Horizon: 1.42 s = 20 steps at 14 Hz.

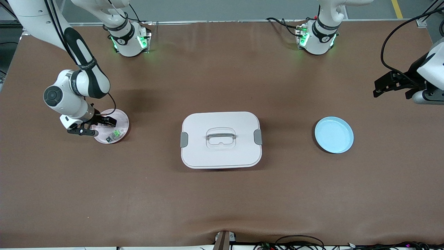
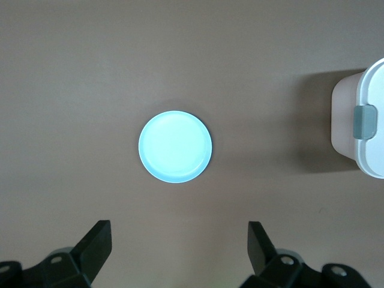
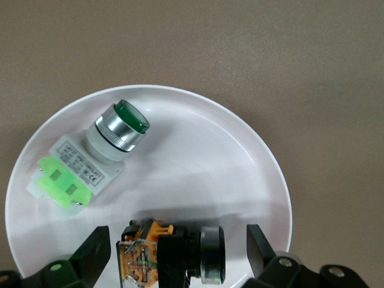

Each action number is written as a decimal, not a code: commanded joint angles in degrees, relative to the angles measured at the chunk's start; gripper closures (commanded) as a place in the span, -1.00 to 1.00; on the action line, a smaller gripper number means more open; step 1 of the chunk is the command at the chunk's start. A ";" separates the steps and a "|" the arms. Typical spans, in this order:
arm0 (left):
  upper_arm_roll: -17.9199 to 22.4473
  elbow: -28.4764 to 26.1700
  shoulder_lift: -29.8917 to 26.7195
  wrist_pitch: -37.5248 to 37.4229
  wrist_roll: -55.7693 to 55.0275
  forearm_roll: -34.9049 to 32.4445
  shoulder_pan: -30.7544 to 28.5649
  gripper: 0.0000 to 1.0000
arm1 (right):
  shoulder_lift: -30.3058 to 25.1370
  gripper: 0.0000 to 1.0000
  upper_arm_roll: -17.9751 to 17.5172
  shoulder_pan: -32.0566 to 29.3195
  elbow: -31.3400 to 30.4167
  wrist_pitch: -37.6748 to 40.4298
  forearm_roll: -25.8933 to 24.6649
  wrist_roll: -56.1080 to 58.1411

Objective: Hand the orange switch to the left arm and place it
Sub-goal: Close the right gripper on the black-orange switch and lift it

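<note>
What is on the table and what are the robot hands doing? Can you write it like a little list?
orange switch: lying on the pink plate, between the open fingers of the right gripper
green switch: on the same plate, beside the orange one
box: lid on, middle of the table, between the two plates
blue plate: nothing on it, toward the left arm's end
right gripper: low over the pink plate, open, not gripping yet
left gripper: open, waiting up high near the blue plate

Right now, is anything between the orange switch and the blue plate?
Yes. The box sits mid-table, directly between the pink plate holding the orange switch and the blue plate. The right gripper straddles the switch, open; the left gripper waits, open, near the blue plate.
</note>
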State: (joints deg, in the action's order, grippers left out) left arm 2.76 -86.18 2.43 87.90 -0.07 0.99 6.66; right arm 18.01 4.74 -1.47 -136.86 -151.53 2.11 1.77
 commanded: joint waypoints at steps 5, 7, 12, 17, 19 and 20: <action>-0.21 1.01 -0.24 -1.15 0.07 -1.34 0.20 -1.00 | 1.15 -1.00 0.10 0.24 -0.34 -1.04 0.70 0.61; -0.21 1.01 -0.24 -1.15 0.07 -1.34 0.11 -1.00 | 1.24 -1.00 0.10 0.24 -0.34 -0.87 0.70 0.61; -0.12 1.01 -0.24 -1.15 0.34 -1.34 -0.15 -1.00 | 1.24 1.00 0.01 -0.03 -0.34 -0.17 0.88 0.34; -0.12 1.01 -0.24 -1.15 0.51 -1.34 -0.24 -1.00 | -0.42 1.00 -0.17 0.15 1.93 8.33 4.98 -1.33; -0.12 1.01 -0.24 -1.15 0.51 -1.34 -0.41 -1.00 | -1.83 1.00 -0.17 0.15 4.48 15.79 10.78 -1.59; -0.12 1.01 -0.15 -1.15 0.43 -1.34 -0.42 -1.00 | -2.70 1.00 -0.17 0.23 5.63 19.14 14.55 -1.77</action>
State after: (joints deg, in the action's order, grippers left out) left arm 2.79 -85.93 2.43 87.89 -0.07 0.98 6.43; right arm 18.11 4.71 -1.41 -133.05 -138.39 11.55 1.14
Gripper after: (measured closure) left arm 0.000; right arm 0.273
